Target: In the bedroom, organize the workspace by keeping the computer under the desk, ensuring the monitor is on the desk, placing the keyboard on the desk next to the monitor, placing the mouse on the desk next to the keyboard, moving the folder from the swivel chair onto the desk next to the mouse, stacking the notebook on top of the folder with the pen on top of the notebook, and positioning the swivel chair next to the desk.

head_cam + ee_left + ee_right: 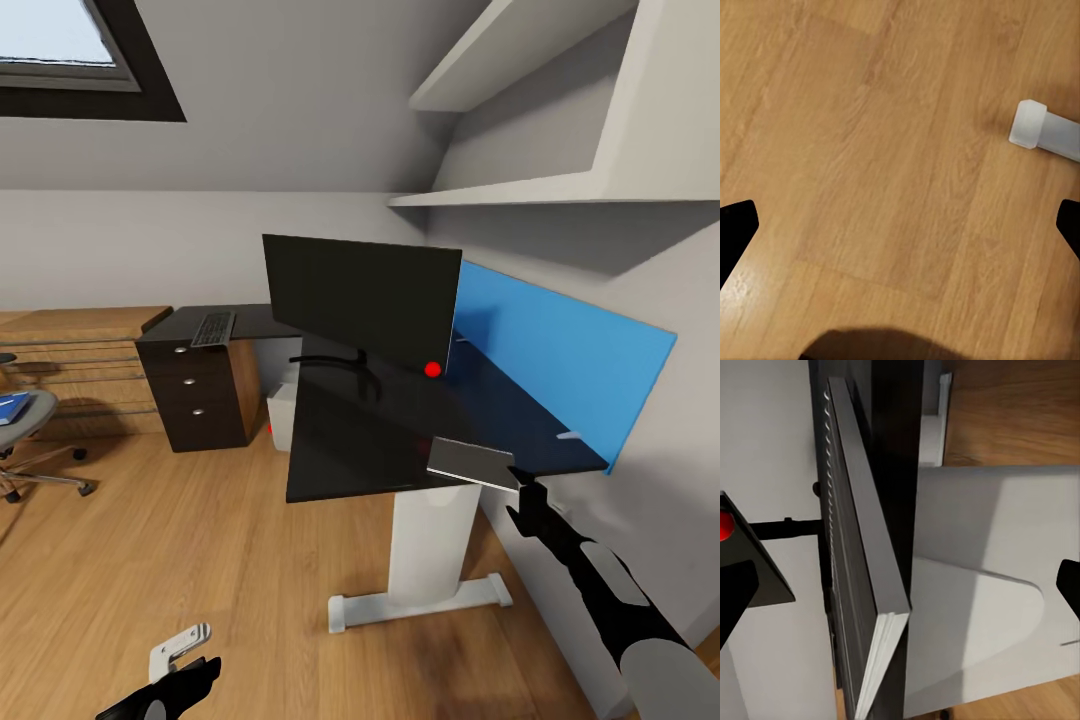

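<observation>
- The grey notebook (472, 462) lies at the near rim of the counter (340, 455), and its edge seems to poke out a little past the black top. A clumsy nudge could tip it onto the floor.
- The right tool (522, 492) is just beside that notebook. In the right wrist view its fingers are spread wide, with the spiral-bound notebook (862, 555) between them and nothing pinched. If it closes on a thin corner, I'd expect the pages to splay or the notebook to slide.
- The left tool (185, 668) hangs low over the wood floor, spread and holding nothing, near the white desk foot (1031, 124). A careless swing could knock that foot.
- The monitor (360, 295) stands on the counter. A reach past it risks clipping the screen.
- The keyboard (213, 328) lies on the dark drawer unit (195, 395), not beside the monitor.
- The swivel chair (25, 425) is well away on the left, with the blue folder (10, 406) on its seat. I'd say the notebook has nothing to stack on yet.
- The computer (283, 418) looks tucked under the counter.
</observation>
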Robot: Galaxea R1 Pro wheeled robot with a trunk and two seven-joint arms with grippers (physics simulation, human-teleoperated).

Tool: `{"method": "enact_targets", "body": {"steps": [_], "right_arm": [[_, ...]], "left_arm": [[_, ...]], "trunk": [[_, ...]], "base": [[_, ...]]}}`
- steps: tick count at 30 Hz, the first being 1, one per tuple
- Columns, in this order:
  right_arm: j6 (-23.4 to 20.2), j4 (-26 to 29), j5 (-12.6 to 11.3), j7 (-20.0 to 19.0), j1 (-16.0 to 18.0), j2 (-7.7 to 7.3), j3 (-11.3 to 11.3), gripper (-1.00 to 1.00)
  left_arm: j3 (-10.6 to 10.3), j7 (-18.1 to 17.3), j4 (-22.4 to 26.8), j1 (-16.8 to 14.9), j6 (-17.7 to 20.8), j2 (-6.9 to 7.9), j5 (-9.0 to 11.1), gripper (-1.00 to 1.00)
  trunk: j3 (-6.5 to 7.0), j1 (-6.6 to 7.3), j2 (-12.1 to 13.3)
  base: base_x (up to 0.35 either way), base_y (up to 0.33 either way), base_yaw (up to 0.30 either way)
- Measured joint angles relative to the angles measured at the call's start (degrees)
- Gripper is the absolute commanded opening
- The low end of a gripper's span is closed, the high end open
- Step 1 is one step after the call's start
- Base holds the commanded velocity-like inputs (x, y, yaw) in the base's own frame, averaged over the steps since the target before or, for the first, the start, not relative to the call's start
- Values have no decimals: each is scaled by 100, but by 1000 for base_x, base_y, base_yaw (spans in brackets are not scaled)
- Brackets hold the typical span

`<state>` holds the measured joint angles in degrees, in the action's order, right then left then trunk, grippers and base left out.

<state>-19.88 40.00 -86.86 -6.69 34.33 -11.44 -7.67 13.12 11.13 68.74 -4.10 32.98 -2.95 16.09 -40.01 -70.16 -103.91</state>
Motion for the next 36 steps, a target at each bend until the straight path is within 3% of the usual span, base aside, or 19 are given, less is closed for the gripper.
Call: {"method": "enact_targets", "body": {"steps": [26,29,36], "right_arm": [[0,-6,0,0,0,0,0,100],[-3,-5,-1,0,0,0,0,100],[0,-6,0,0,0,0,1,100]], "left_arm": [[-5,-2,0,0,0,-7,3,100],[-4,-1,0,0,0,-8,3,100],[-8,-2,0,0,0,-9,0,100]], "trunk": [[0,0,0],[53,65,119],[54,66,120]], "base": [[0,0,0],[0,0,0],[0,0,0]]}}
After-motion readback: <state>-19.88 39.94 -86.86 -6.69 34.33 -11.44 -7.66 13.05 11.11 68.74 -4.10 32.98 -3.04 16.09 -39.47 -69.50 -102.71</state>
